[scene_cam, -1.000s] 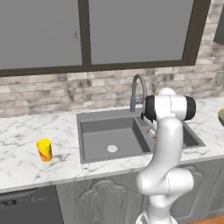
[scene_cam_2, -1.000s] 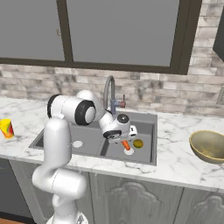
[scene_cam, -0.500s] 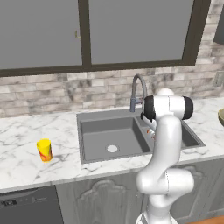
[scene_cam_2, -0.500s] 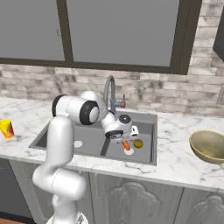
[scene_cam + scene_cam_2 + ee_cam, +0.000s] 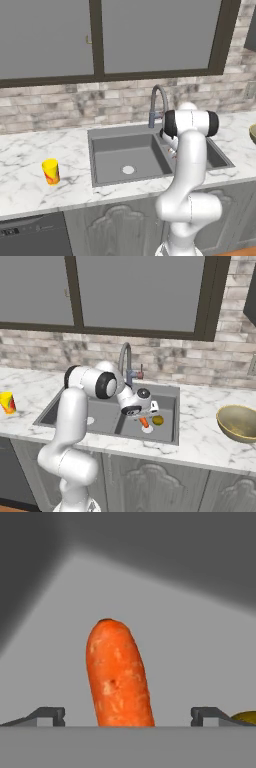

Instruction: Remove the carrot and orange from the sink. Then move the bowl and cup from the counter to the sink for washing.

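The gripper reaches down into the right basin of the sink, its jaws spread wide. In the hand view the two dark fingertips sit well apart at the bottom, and the carrot lies between them, running away from the camera with its blunt end at the far side. The fingertips do not touch the carrot; grey basin floor shows on each side of it.

In the right base view the gripper hangs at the end of the bent white arm, just above the carrot, which rests on the pale drain of the right basin. The orange, dull olive-yellow, sits just beside the carrot on its right, and a sliver of it shows at the lower right edge of the hand view.

The arched grey faucet rises behind the basins, close to the arm's upper joint. The left basin, with its own pale drain, lies beside the arm in the left base view.

On the marble counter to the right of the sink stands the wide tan bowl, well apart from the basin. On the counter to the left stands the yellow cup with its red swirl, upright. Dark-framed windows over a stone-brick wall close the scene behind.
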